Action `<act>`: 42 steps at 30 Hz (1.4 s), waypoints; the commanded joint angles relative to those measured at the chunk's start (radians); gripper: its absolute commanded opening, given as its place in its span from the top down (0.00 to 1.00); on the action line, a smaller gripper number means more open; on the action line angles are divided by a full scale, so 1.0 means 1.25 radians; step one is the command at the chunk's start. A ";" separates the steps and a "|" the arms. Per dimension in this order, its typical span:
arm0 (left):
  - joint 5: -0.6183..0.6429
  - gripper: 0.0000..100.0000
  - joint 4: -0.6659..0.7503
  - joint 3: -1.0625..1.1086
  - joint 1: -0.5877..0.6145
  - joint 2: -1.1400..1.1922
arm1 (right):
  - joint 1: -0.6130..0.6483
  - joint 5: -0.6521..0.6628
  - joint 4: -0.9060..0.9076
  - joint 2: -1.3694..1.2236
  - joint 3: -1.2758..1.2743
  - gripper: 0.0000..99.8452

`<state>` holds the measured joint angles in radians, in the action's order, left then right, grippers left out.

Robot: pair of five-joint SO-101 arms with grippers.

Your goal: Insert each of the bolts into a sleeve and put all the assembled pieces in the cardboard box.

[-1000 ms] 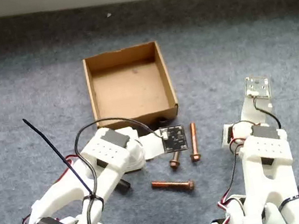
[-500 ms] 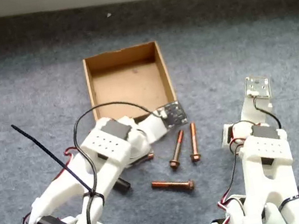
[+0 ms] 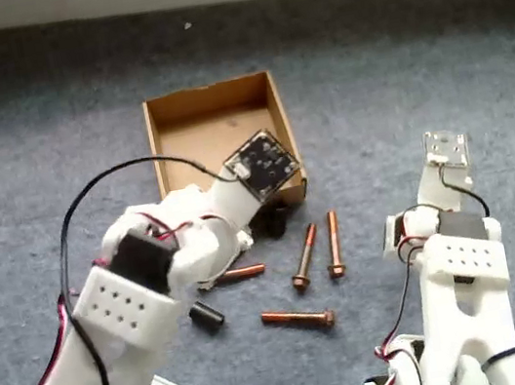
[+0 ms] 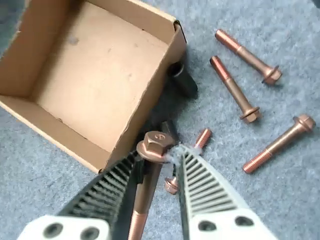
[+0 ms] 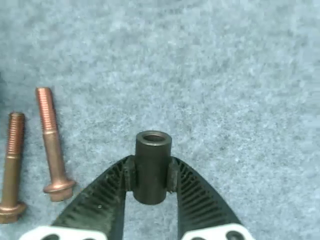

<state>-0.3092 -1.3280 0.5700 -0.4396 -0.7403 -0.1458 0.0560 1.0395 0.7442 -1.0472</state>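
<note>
- Two grippers loaded: the right gripper [image 5: 151, 166] clamps a sleeve [image 5: 152, 172] upright over the carpet [image 3: 411, 48].
- Up comes the left gripper [image 4: 159, 154], pinching a bolt [image 4: 151, 146] by the box [image 3: 159, 159] near corner.
- Mating bolt and sleeve looks next.

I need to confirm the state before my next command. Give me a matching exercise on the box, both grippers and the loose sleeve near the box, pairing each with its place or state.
Column one:
1. cardboard box
2. left gripper
3. right gripper
4. loose sleeve

Column two:
A. fingers shut on a dark sleeve
B. lying on the carpet beside the box's corner
C. nothing inside
D. fingers shut on a copper bolt

Pairs: 1-C, 2-D, 3-A, 4-B
</note>
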 commanded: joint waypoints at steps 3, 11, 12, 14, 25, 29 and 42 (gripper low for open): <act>0.060 0.99 -0.015 -0.041 0.020 -0.145 | 0.129 0.001 0.094 0.220 0.083 1.00; 0.110 0.99 0.020 -0.045 0.071 -0.226 | 0.374 0.001 0.099 0.454 0.080 1.00; 0.112 0.99 0.032 -0.045 0.071 -0.249 | 0.398 0.001 0.099 0.467 0.080 1.00; 0.110 0.99 0.058 -0.046 0.071 -0.295 | 0.445 0.001 0.095 0.487 0.080 1.00; 0.142 0.99 0.199 -0.046 0.071 -0.428 | 0.589 0.001 -0.066 0.543 0.072 1.00; 0.239 0.99 0.257 -0.047 0.071 -0.447 | 0.694 0.001 -0.107 0.575 0.020 1.00; 0.381 0.99 0.328 -0.042 0.031 -0.536 | 0.800 -0.004 -0.388 0.823 -0.258 1.00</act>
<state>0.1496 -0.9475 0.5547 -0.3598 -1.4047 0.8424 0.0560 0.6283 1.7108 -1.3587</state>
